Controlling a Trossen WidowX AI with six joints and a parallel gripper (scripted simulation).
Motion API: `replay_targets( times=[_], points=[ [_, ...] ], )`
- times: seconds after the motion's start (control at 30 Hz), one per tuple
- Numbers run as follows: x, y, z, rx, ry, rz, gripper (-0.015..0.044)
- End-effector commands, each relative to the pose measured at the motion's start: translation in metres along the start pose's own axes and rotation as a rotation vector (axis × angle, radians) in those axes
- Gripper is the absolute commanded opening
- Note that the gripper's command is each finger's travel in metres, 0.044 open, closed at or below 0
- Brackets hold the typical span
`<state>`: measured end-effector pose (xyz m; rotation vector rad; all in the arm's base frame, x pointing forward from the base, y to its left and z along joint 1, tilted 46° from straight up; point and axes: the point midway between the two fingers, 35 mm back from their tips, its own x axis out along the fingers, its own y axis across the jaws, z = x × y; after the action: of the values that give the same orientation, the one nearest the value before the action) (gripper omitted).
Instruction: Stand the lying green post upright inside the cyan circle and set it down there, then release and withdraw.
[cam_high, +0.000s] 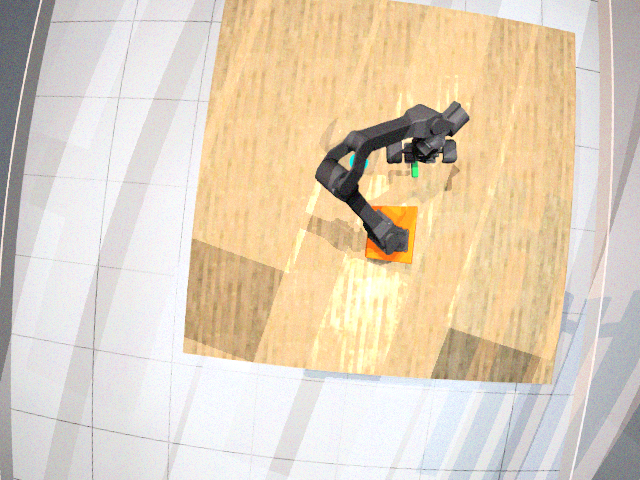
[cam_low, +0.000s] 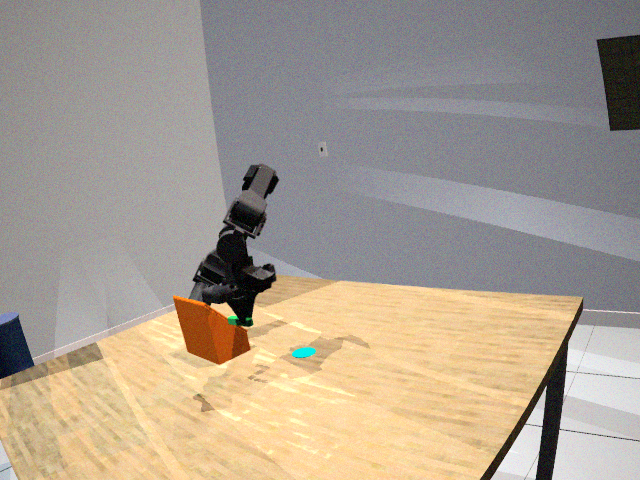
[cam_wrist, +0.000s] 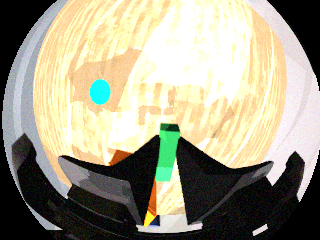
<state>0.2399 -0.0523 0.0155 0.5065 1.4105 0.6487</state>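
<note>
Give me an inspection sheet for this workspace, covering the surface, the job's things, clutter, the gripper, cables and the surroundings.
Surface: wooden table, streaked with light and shadow.
Job's things: green post held off the table; cyan circle bare, away from the post.
Clutter: nothing seen.
Gripper: gripper shut on the green post; the arm stands on an orange base.
Cables: nothing seen.
Surroundings: grey walls, tiled floor, a dark blue object at the left edge, a dark panel on the wall.
</note>
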Motion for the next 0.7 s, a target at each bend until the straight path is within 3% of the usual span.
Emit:
replay_targets(
  times=[0.0, 0.67],
  points=[
    [-0.003, 0.014, 0.007, 0.053, -0.005, 0.0, 0.0023],
    [-0.008, 0.074, 0.023, 0.272, -0.008, 0.01, 0.0023]
  ],
)
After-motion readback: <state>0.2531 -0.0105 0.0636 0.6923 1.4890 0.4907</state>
